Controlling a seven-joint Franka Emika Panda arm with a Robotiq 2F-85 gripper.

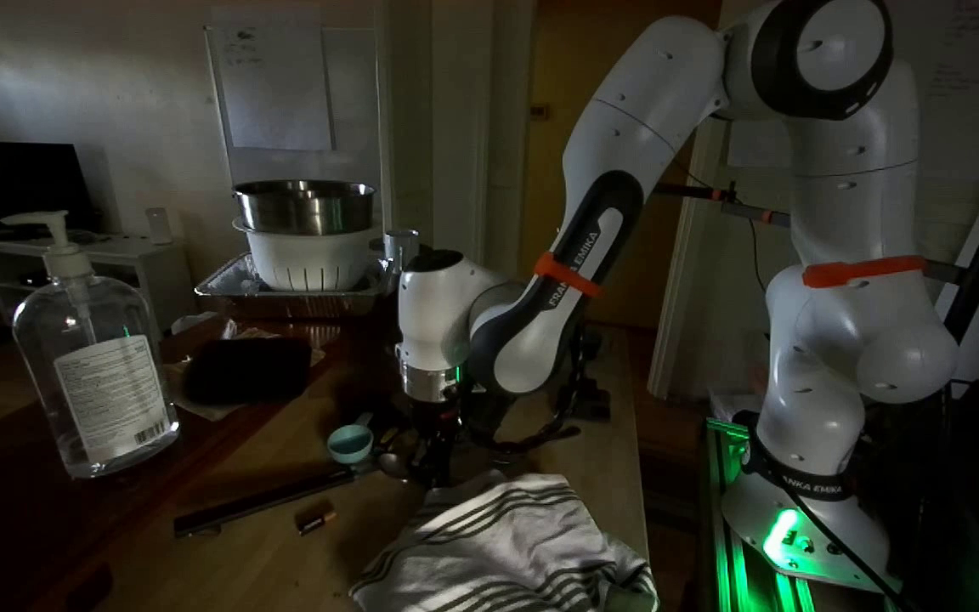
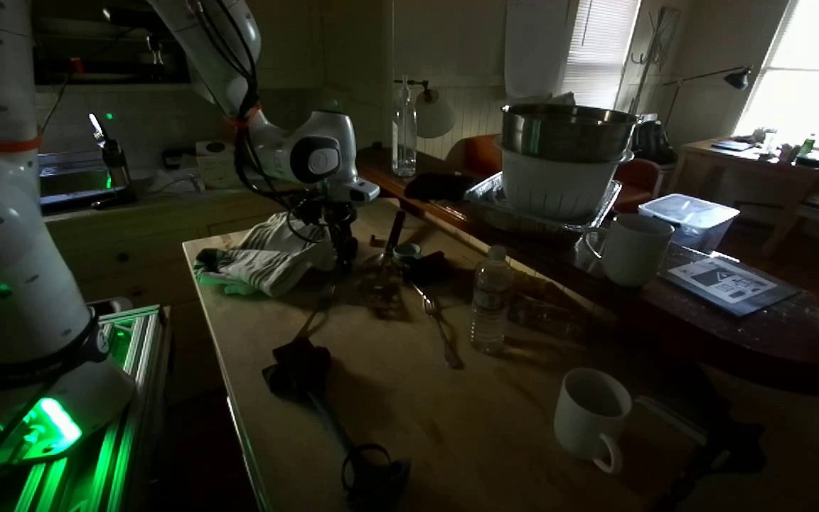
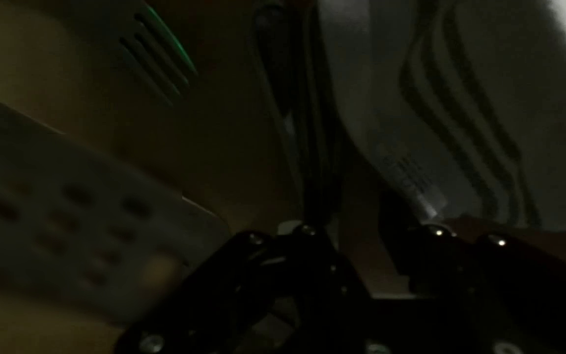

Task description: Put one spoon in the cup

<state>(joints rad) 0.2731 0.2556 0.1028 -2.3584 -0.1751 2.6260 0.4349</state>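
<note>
The robot's hand [image 3: 359, 216] hung low over the dim bench [image 1: 243, 561], its fingers parted, a gap showing between them. Just beside it, in an exterior view, lay a metal spoon [image 1: 392, 465]. The small teal cup [image 1: 350, 444] sat near the hand, away from the arm's base [image 1: 804, 510]. A striped towel [image 3: 469, 98] flanked the hand, opposite a slotted turner [image 3: 91, 260].
</note>
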